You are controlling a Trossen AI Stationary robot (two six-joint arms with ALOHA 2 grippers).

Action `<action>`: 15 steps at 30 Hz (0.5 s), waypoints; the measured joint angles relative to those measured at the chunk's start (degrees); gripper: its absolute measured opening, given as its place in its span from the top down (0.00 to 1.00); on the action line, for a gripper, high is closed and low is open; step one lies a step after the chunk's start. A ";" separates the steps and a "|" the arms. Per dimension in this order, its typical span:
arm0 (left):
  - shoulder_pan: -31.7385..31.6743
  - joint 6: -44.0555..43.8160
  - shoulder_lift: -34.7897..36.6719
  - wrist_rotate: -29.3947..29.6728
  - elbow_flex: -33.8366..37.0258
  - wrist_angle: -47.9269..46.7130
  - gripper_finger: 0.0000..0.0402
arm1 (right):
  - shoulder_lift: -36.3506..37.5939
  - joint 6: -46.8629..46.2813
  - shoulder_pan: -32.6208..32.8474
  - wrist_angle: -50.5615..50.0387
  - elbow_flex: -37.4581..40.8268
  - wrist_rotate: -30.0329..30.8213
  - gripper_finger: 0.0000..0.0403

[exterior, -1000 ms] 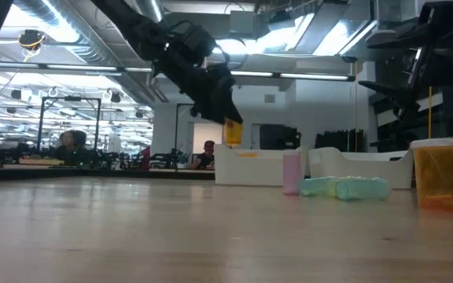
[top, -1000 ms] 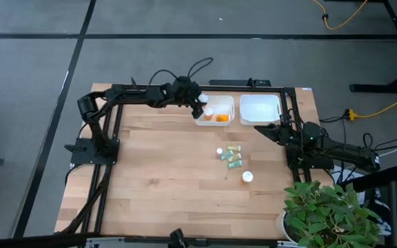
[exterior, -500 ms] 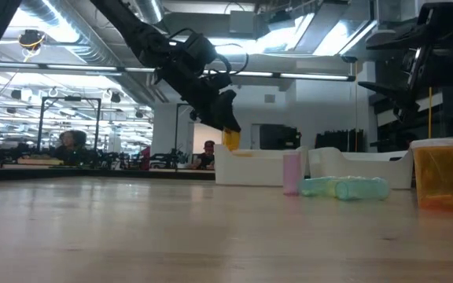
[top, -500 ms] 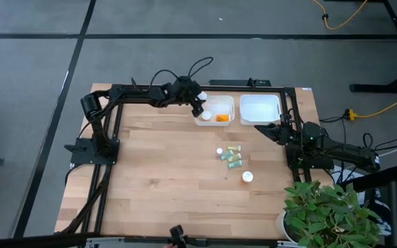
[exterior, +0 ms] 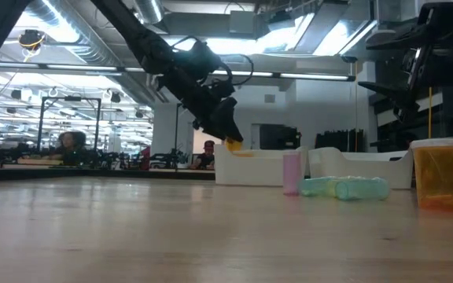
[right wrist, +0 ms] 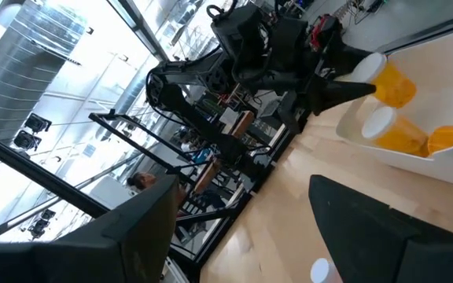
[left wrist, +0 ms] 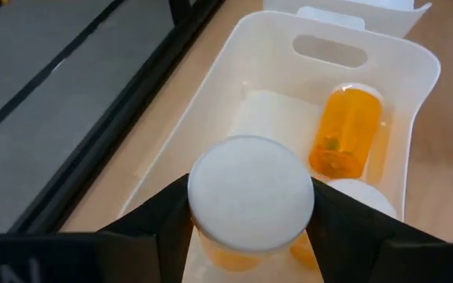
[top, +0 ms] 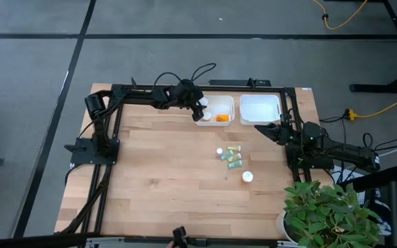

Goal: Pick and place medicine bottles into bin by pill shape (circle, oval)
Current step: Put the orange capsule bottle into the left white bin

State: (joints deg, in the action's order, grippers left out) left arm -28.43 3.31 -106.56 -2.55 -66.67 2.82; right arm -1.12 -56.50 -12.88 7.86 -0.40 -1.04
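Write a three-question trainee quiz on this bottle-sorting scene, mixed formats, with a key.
1. True or false: the left gripper holds an orange bottle over the left bin.
2. Which bin has nothing in it? A) left bin B) right bin
3. Fill in: the loose bottles on the table lie closer to the ___ arm.

Key: 1 true; 2 B; 3 right

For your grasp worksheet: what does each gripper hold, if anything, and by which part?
The left gripper holds an orange bottle just below its white cap, over the left bin. The right gripper holds nothing.
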 joint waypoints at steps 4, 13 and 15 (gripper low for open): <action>-0.03 -0.02 0.02 0.01 -0.02 0.32 0.44 | -0.01 -0.01 -0.01 0.00 0.00 0.00 0.29; -0.02 -0.07 0.02 0.04 -0.02 0.26 0.41 | 0.00 -0.23 0.00 0.00 0.00 0.00 0.29; -0.02 -0.07 0.02 0.04 -0.02 0.77 0.41 | -0.01 -0.23 0.00 0.00 0.00 0.00 0.29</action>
State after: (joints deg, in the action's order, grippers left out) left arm -28.45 3.25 -106.54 -2.50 -66.70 3.59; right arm -1.13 -56.73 -12.88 7.86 -0.40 -1.04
